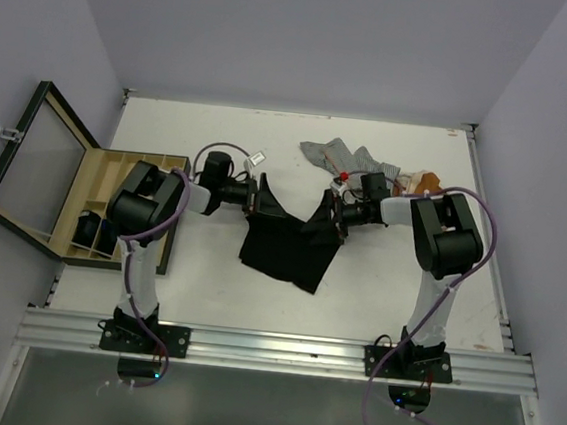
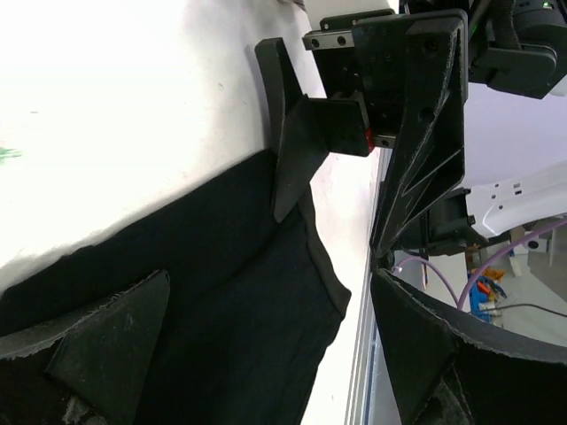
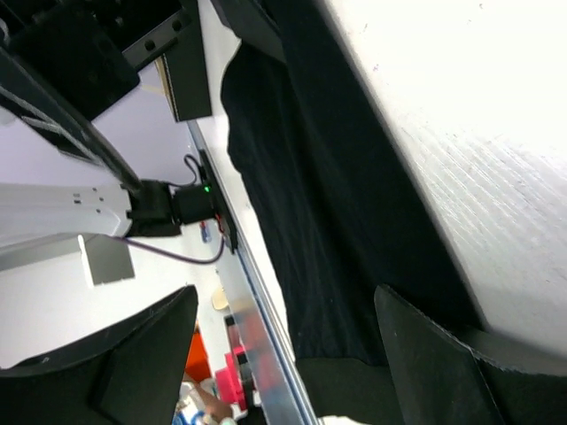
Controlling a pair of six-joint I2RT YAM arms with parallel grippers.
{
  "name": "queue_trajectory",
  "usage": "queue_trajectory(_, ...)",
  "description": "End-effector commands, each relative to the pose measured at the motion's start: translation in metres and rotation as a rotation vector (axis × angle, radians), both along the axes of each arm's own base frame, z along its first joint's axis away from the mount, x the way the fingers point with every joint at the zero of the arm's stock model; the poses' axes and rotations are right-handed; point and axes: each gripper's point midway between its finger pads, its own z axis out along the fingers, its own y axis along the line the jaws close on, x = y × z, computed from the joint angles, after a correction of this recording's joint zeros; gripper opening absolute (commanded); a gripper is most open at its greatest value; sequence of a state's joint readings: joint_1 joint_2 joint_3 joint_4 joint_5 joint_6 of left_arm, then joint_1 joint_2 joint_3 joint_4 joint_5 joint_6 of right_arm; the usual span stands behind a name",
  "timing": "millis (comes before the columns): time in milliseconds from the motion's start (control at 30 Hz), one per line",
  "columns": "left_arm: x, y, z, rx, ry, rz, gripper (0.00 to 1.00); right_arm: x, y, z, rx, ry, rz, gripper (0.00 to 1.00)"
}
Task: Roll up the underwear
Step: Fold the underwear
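A flat black cloth garment, one piece of the underwear (image 1: 282,248), is spread on the white table (image 1: 206,290), directly below and between the two tools. The edge nearest the fingertips is straddled at one corner by the left gripper (image 1: 261,196) and at the other by the right gripper (image 1: 332,213), and the two tools are pointed at each other. Both are seen with jaws wide apart. In each wrist view the dark fingers (image 2: 106,350) are set on either side of the fabric, and nothing is clamped.

The fabric is judged to be thin, light and limp, with no stiffness of its own. It is likely to bunch or slide on the smooth table and unlikely to be harmed. A hold is best taken on the hemmed edge at each corner, both ends together, so that the edge can be turned over evenly.

Behind the right gripper, a grey striped garment (image 1: 331,157) and an orange-brown garment (image 1: 425,180) are heaped. Behind the left gripper, past its arm, a compartmented wooden box (image 1: 138,161) is seen with its glass lid (image 1: 32,163) swung open.
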State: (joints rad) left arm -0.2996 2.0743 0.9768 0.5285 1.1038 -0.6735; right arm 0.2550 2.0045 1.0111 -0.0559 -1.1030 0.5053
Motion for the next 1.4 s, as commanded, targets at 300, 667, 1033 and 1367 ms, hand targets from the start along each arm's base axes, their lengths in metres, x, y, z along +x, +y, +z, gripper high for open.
queue_trajectory(300, -0.024, 0.009, 0.076, -0.049, -0.191, -0.106, 1.00, -0.010, 0.014, 0.098, 0.015, -0.230, 0.057, 0.90)
queue_trajectory(667, -0.069, 0.017, -0.002, 0.075, -0.007, -0.144, 1.00, -0.056, 0.004, 0.012, -0.106, -0.088, 0.131, 0.90)
queue_trajectory(1033, -0.071, 0.027, 0.010, 0.090, -0.078, -0.184, 0.99, -0.037, -0.012, 0.002, -0.210, -0.209, 0.225, 0.81)
queue_trajectory(1367, -0.061, 0.073, 0.057, 0.559, -0.896, -0.313, 0.76, -0.048, -0.024, 0.076, -0.324, -0.671, 0.405, 0.34)
